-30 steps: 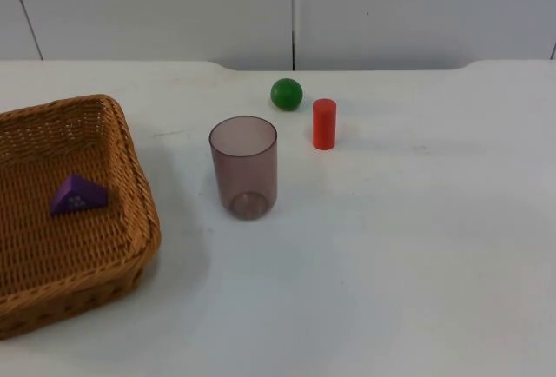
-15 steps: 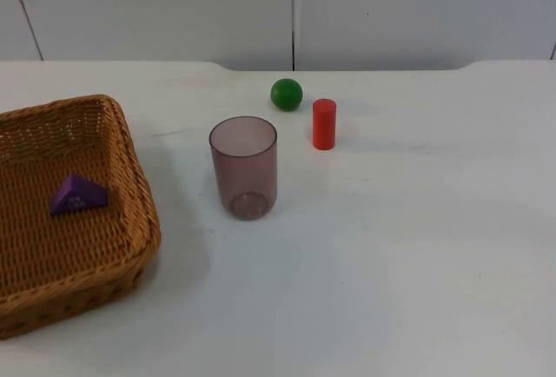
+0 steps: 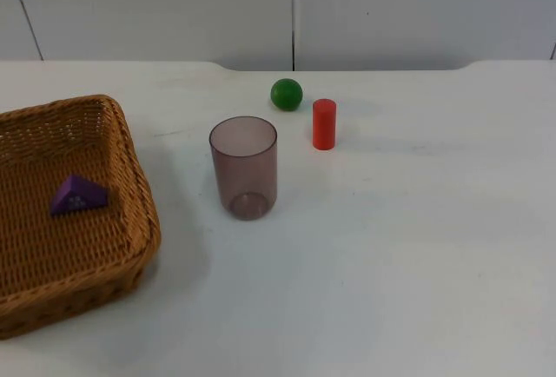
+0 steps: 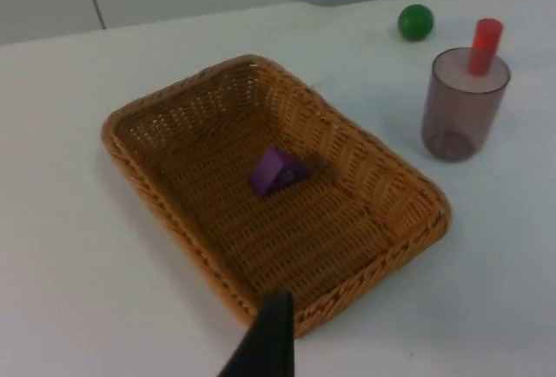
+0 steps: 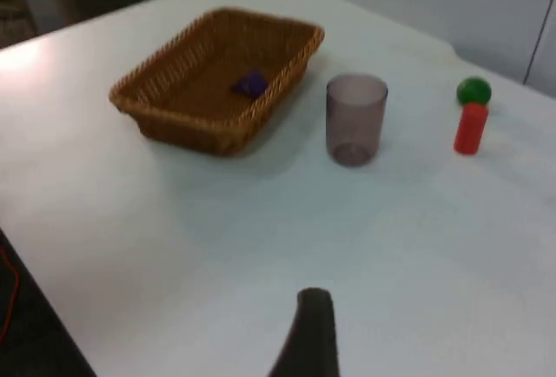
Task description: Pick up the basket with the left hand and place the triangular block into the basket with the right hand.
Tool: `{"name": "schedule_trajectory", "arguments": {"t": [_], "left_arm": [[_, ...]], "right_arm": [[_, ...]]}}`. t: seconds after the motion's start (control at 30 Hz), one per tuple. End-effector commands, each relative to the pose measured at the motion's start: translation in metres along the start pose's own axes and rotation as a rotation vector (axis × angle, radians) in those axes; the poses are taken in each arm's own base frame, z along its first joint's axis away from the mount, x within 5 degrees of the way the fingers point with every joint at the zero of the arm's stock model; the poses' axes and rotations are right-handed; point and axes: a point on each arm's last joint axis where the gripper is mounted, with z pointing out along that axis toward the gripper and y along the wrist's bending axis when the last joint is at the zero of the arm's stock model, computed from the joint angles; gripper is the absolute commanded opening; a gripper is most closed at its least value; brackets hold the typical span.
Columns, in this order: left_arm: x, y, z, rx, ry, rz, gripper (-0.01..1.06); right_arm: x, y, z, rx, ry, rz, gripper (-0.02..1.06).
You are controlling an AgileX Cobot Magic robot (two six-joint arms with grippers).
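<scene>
One black tip of the left gripper (image 4: pixel 268 342) hangs just off the basket (image 3: pixel 130 186); whether its fingers are wide or narrow I can't tell. Same for the right gripper (image 5: pixel 311 329), well back. The purple triangular block (image 3: pixel 78 195) lies inside the basket on the surface (image 3: pixel 400 255). The cup (image 3: pixel 244 167) beside it looks empty.

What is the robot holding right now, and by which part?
Nothing. The wicker basket sits on the table with the purple triangular block inside it, and no finger touches either one.
</scene>
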Motion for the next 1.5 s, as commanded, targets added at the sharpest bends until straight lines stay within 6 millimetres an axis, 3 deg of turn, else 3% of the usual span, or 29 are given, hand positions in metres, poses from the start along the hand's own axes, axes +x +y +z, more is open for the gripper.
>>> {"name": "schedule_trajectory", "arguments": {"t": [0.0,1.47], "left_arm": [[0.003,0.002,0.002,-0.012,0.015,-0.004,0.87],[0.004,0.001,0.003,-0.008,0.018,-0.006,0.87]], "right_arm": [[0.005,0.0,0.004,-0.001,0.021,-0.006,0.68],[0.022,0.007,0.009,-0.069,0.17,0.002,0.68]]}}
